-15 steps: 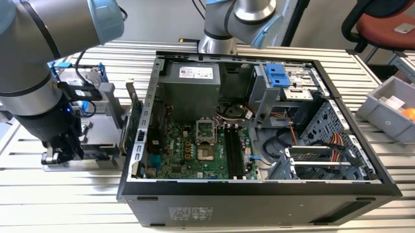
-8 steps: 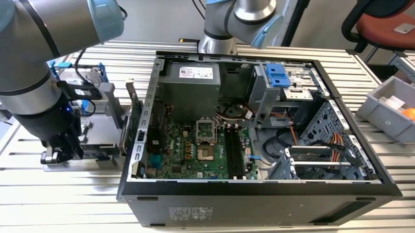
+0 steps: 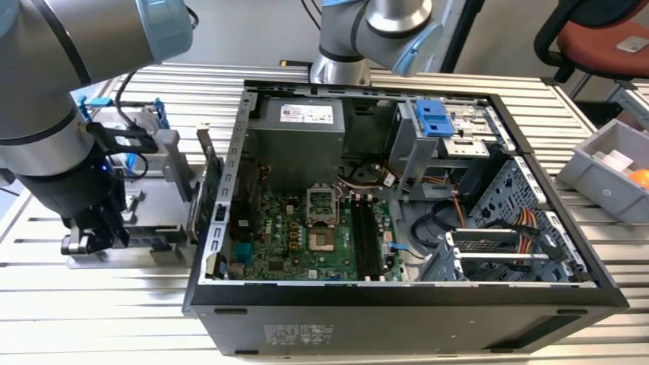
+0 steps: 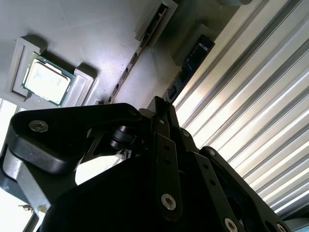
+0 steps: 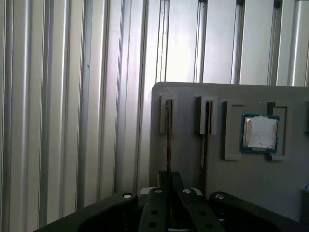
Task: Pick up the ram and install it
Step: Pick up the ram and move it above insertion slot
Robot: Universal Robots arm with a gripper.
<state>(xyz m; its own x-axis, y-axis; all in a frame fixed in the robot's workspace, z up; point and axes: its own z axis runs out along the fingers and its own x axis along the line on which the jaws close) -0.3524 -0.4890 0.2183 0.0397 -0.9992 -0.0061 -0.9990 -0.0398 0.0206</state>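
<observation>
The ram [image 5: 168,135] stands on edge in a slot of a grey fixture plate [image 5: 188,159], in the slot farther from a processor chip [image 5: 260,133]. In the second wrist view the same ram [image 4: 193,58] runs down to my fingertips. My gripper [image 5: 169,181] sits over the stick's middle, its jaws closed tight on the thin edge. In the exterior view the gripper [image 3: 87,242] hangs low over the fixture plate [image 3: 152,228], on the exterior view's left of the open computer case [image 3: 406,304]. The motherboard's long black memory slots [image 3: 370,236] lie inside the case.
A second stick [image 5: 204,135] stands in the neighbouring slot, close beside the gripped one. The case wall [image 3: 215,220] rises just to the exterior view's right of the fixture. A grey bin [image 3: 609,163] and a chair [image 3: 609,38] are at the far right. The table is ribbed metal.
</observation>
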